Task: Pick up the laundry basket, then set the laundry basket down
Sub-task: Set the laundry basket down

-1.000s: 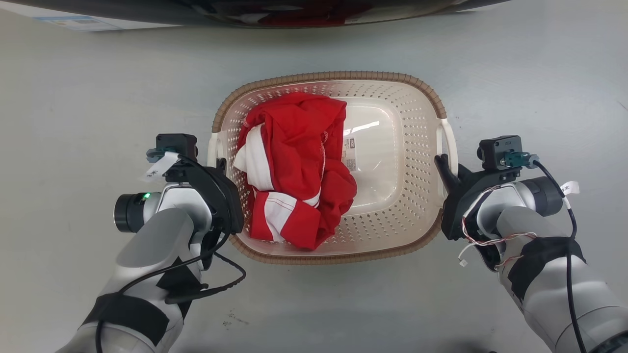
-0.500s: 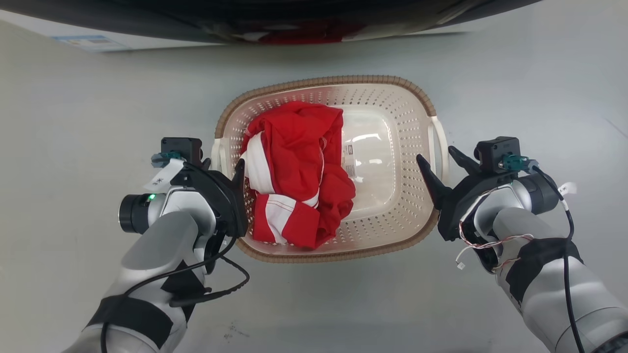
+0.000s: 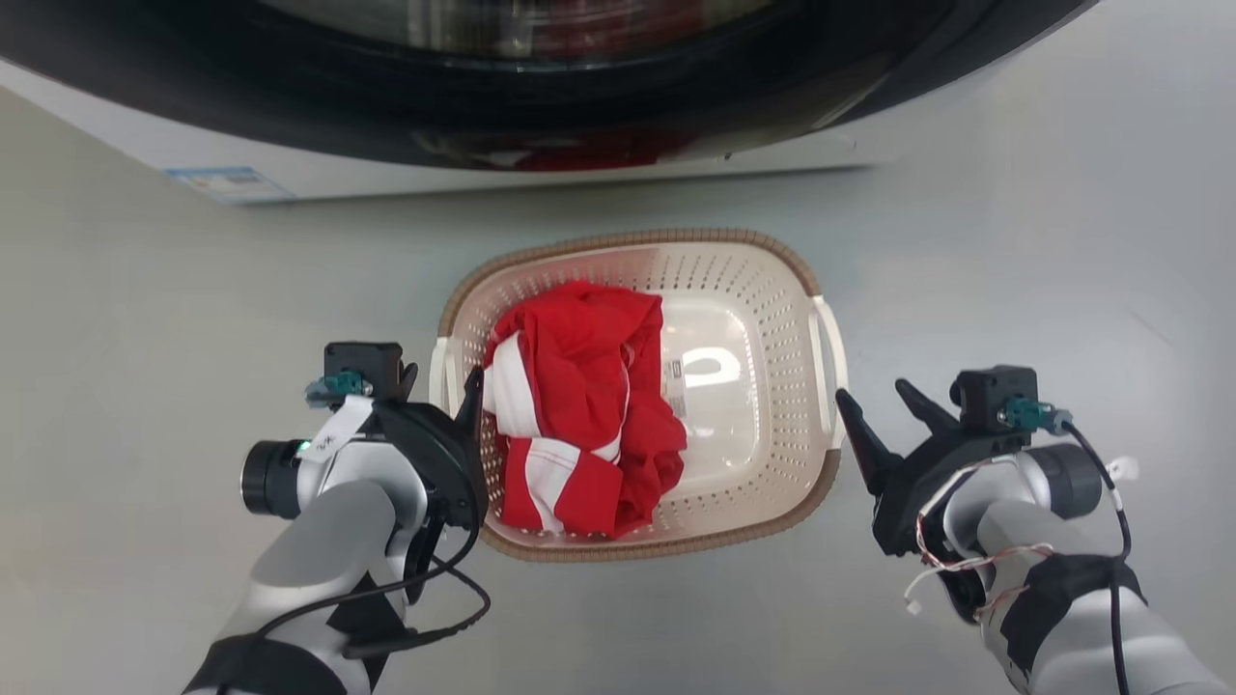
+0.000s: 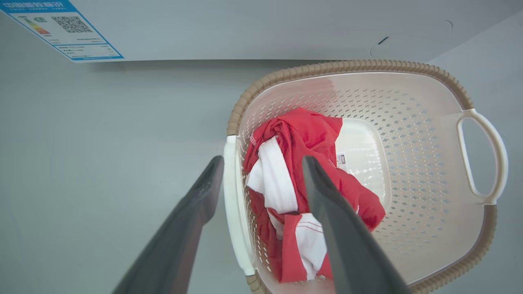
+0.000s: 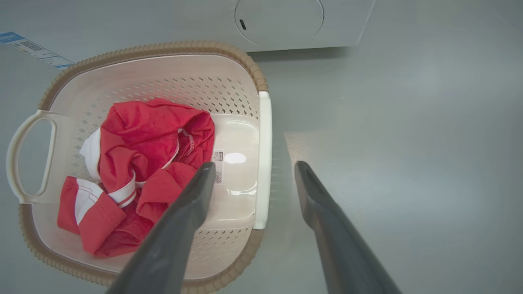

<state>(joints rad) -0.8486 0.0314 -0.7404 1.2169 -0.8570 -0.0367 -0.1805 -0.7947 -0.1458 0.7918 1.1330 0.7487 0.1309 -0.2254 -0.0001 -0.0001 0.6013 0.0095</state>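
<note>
laundry basket (image 3: 628,237) is seen resting on the floor (image 3: 145,338) before a washing machine (image 3: 579,145), red clothing (image 3: 570,415) inside. the left gripper (image 3: 441,378) is held spread over its left handle, the right gripper (image 3: 871,394) spread just beside its right handle, nothing gripped. set-down is judged done; next, the arms should be drawn clear

One basket, one machine, two grippers.

There is one laundry basket (image 3: 628,237) with two white handles, the left handle (image 3: 440,359) and the right handle (image 3: 831,349). In it are one small label (image 3: 674,390) and one red-and-white bundle of cloth (image 3: 570,415); whether that is a single garment or several cannot be told. One washing machine (image 3: 579,97) carries one blue-edged sticker (image 3: 228,181) and one round cover (image 5: 279,18). There are two grippers, the left gripper (image 3: 441,375) and the right gripper (image 3: 869,391), each with two dark fingers (image 4: 179,241).
</note>
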